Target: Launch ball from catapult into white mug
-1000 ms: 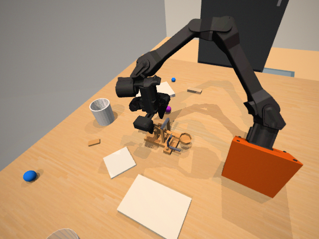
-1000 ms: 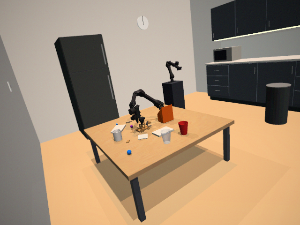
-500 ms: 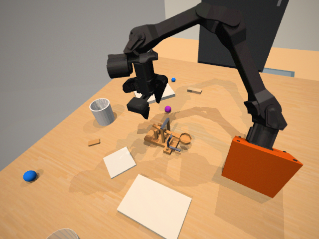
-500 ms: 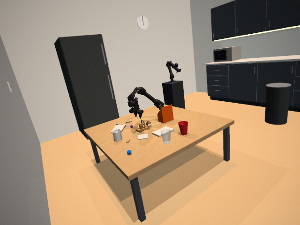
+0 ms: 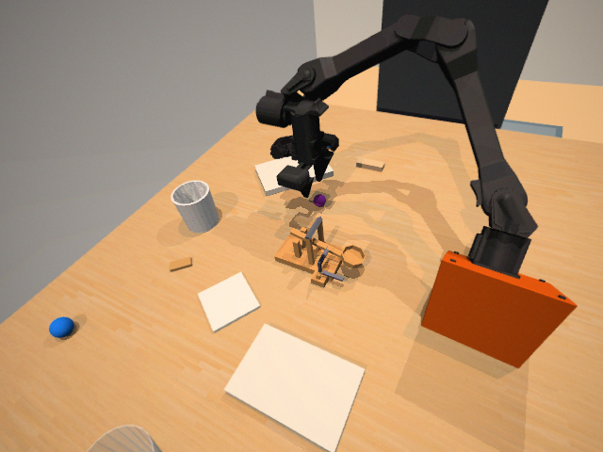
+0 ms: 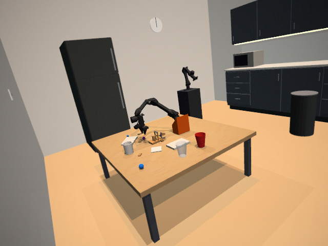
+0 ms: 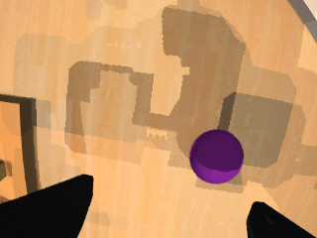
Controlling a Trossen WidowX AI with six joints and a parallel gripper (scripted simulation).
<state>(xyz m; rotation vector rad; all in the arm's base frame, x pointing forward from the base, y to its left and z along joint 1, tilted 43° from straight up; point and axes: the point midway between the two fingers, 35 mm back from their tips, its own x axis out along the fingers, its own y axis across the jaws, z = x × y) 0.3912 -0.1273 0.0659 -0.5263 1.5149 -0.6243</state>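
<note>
A: How do the jaws stand?

B: The gripper (image 7: 165, 225) is parted fairly wide, with nothing between the fingers. It hangs above the table (image 5: 122, 389), pointing down.

A: And the ball?

B: The ball (image 5: 318, 200) lies on the wood just below the fingertips, touching neither, beside a white pad (image 5: 268, 175).

A: The catapult?

B: The catapult (image 5: 317, 252) sits nearer the camera than the ball, apart from it, its cup (image 5: 352, 255) holding nothing. The mug (image 5: 195, 205) stands to its left.
</note>
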